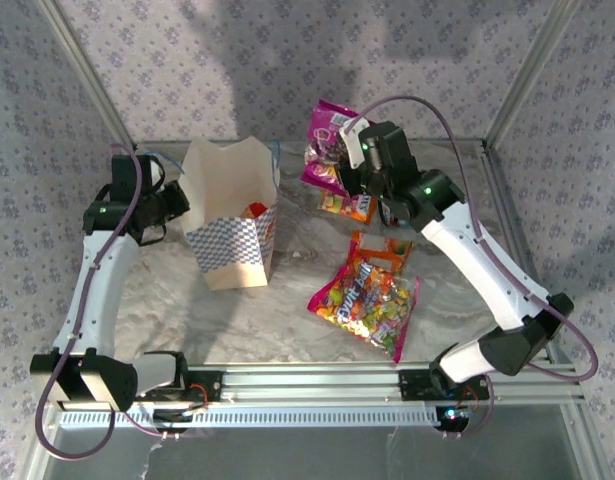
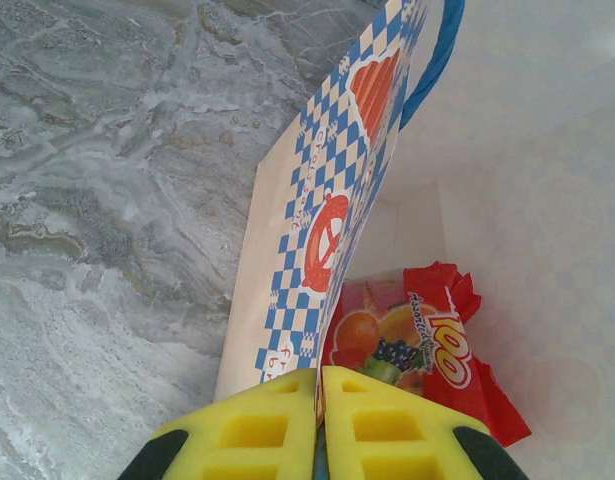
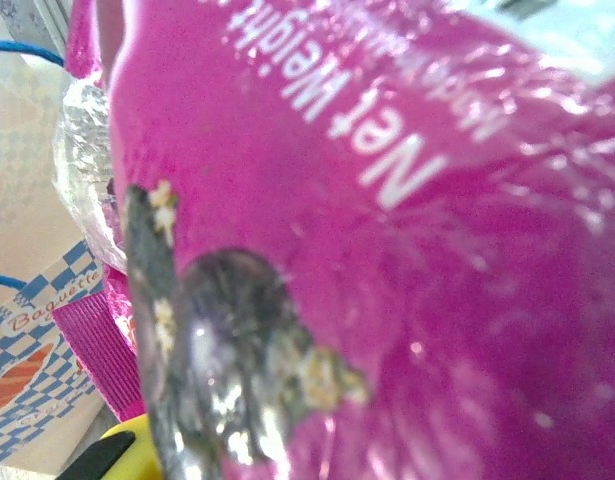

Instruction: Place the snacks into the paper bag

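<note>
My left gripper was pinched shut on the paper bag, its two yellow pads pressed together over the top edge of the blue-and-white checkered wall; seen from above, that gripper sat at the bag's left rim; the bag stood upright, mouth open, on the left half of the marbled table, a blue cord handle curving above its wall; inside it, down at the bottom, lay one snack, a red packet printed with fruit. My right gripper was clamped on a purple packet, holding it off the table, right of the bag and apart from it; my right wrist camera had the packet's glossy magenta face close against the lens, with the bag's checkered band behind at the left; on the table right of the bag lay an orange packet and, just beside it and nearer my bases, the large multicoloured packet with pink edges; smaller packets lay under my right gripper.
</note>
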